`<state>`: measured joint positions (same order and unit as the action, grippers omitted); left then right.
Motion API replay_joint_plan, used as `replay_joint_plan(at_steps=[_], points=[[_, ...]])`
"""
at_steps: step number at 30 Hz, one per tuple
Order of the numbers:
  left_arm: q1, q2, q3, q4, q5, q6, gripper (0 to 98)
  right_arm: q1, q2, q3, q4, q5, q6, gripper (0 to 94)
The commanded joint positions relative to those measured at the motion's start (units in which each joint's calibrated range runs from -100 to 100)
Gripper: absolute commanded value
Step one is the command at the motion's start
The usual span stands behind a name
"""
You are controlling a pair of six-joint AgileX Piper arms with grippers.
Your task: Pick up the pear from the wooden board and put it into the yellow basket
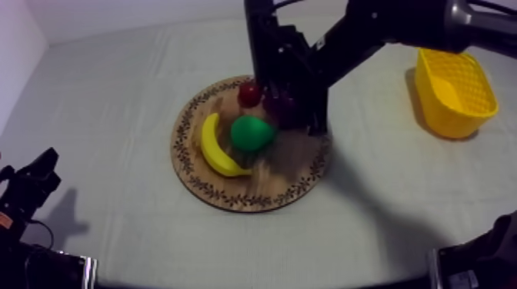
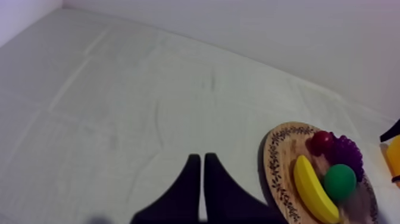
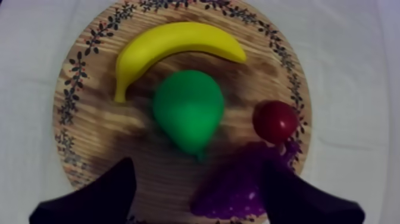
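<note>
pear (image 1: 251, 132) on the wooden board (image 1: 231, 196), right arm (image 1: 361, 34) stretched in above it.
right gripper (image 3: 198, 170) hangs over the pear, fingers spread wide, gripping nothing.

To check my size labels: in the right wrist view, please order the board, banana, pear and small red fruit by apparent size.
1. board
2. banana and pear: unsure, banana longer, pear wider
3. small red fruit

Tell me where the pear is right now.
In the top view the pear lies on the wooden board, between the banana and the grapes, near my open right gripper.
</note>
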<state>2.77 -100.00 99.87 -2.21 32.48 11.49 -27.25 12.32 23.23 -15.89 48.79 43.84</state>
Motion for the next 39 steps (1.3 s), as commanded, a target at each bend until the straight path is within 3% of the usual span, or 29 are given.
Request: replay_joint_plan(at_steps=[1, 11, 34, 39], points=[[0.01, 0.0, 0.02, -0.02, 0.01, 0.0, 0.1, -0.17, 1.66, -0.27, -0.82, -1.75, 0.75, 63.8], [0.01, 0.0, 0.02, -0.02, 0.01, -0.04, 0.1, -0.88, 8.09, -4.19, -2.16, -7.25, 2.45, 61.2], [0.01, 0.0, 0.02, -0.02, 0.01, -0.01, 0.1, -4.15, 19.72, -10.17, 2.03, -7.45, -0.38, 57.7], [0.01, 0.0, 0.02, -0.02, 0.01, -0.03, 0.1, -4.31, 21.06, -10.33, 2.69, -8.18, -0.93, 49.1]])
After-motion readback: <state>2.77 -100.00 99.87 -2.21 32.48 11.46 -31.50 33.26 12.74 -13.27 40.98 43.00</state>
